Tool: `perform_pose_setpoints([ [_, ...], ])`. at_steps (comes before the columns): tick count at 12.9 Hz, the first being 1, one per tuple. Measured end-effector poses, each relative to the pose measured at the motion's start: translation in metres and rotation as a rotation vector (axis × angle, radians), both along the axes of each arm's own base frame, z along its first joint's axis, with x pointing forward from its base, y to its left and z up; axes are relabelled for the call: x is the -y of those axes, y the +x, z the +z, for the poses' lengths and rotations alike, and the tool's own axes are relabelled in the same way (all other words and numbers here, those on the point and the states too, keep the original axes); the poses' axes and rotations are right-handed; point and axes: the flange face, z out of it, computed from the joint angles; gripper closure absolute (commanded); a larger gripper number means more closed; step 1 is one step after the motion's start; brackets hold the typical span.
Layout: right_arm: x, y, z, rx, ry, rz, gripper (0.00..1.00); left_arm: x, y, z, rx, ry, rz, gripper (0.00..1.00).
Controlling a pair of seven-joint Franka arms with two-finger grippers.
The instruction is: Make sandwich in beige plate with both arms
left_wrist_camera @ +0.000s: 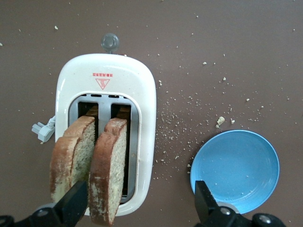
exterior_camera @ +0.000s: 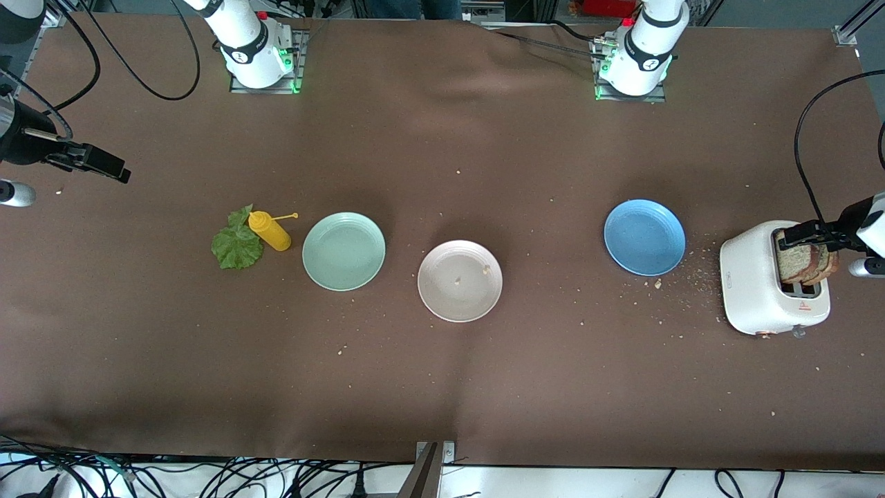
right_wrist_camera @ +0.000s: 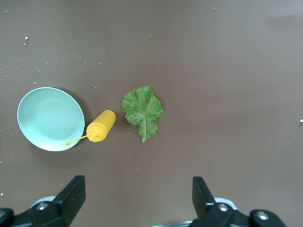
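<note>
Crumbs dot the beige plate (exterior_camera: 460, 281), well apart from both pincers. Over the toaster (exterior_camera: 772, 287) and its bread slices (exterior_camera: 805, 261), the left gripper (left_wrist_camera: 139, 208) hangs open. Near the lettuce (right_wrist_camera: 142, 110), the right gripper (right_wrist_camera: 137, 204) hangs open, holding nothing.

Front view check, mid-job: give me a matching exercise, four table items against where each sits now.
Items:
1. bread slices
2. lettuce leaf
3. beige plate
4. yellow bottle

Places:
A. lying between the leaf and the mint-green plate
B. standing in the toaster
C. flat on the cloth at the right arm's end
D. between the mint-green plate and the blue plate

Pairs: 1-B, 2-C, 3-D, 4-A
</note>
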Motion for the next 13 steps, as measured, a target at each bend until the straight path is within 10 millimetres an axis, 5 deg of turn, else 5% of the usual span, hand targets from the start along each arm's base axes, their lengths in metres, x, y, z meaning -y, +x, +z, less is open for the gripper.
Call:
perform_pose_setpoints([
  [5,0.000,-0.008,-0.003,-0.021,0.005,-0.001,0.00,-0.009,0.004,-0.020,0.001,-0.001,0.012,0.00],
  [6,-0.001,-0.007,-0.010,-0.039,0.008,-0.001,0.00,-0.011,0.006,-0.026,0.002,-0.001,0.015,0.12],
  [9,-0.001,0.003,-0.035,-0.075,0.011,0.017,0.00,-0.018,0.007,-0.043,-0.013,-0.007,0.025,1.00],
  [13,0.018,0.012,-0.061,-0.112,0.072,0.303,0.01,-0.025,0.005,-0.043,-0.011,-0.008,0.005,1.00],
])
